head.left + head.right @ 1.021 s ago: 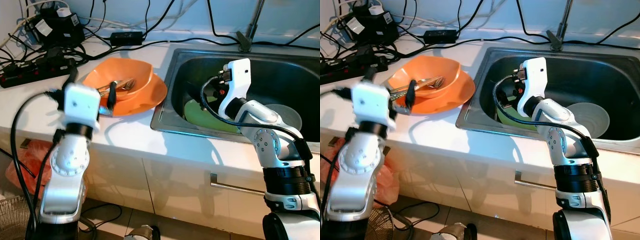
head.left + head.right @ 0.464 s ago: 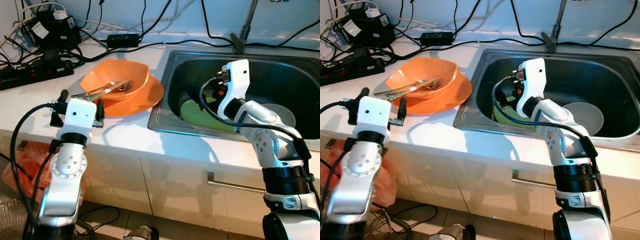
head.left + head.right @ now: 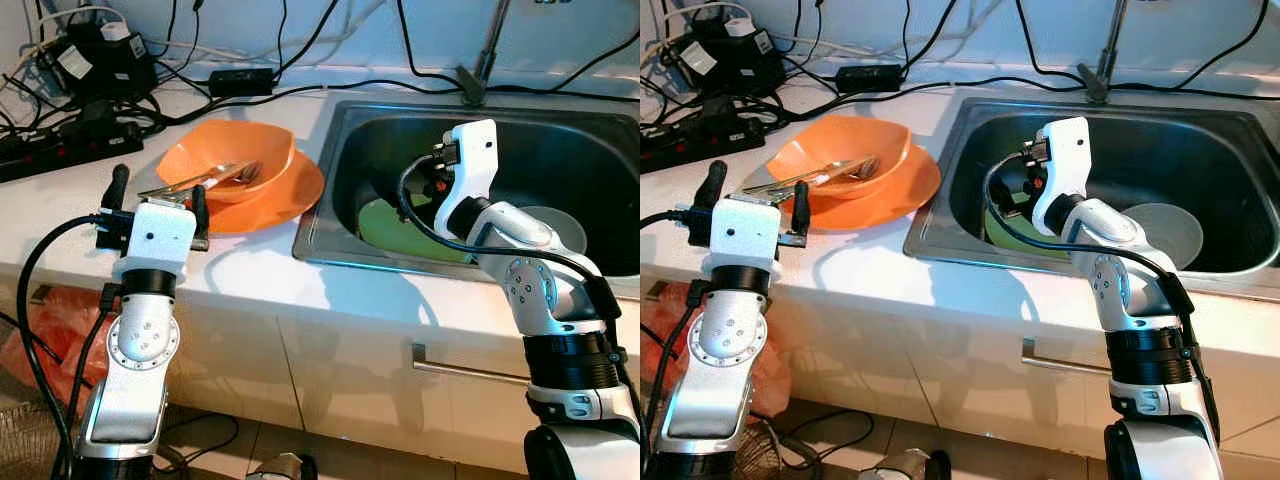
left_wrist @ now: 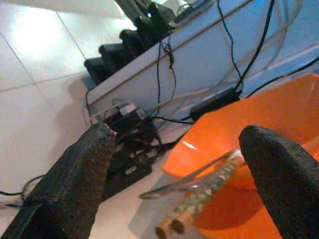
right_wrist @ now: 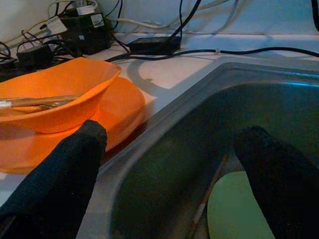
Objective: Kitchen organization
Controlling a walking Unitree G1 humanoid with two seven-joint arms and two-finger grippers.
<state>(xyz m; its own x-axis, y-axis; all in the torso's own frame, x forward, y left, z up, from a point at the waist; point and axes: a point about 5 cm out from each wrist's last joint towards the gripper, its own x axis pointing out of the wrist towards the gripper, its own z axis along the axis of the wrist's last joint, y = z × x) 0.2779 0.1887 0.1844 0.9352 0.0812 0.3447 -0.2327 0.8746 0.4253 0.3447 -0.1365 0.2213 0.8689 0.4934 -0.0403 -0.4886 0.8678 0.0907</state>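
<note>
Left gripper hovering wide open, empty, beside orange bowl holding utensils; right gripper hanging open, empty, above sink.

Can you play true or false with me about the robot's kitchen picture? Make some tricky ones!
1. The orange bowl sits on an orange plate. True.
2. The bowl is empty. False: cutlery lies in it.
3. The left pincer is open. True.
4. The right pincer is over the counter beside the bowl. False: it hangs over the sink, open.
5. A green plate lies in the sink. True.
</note>
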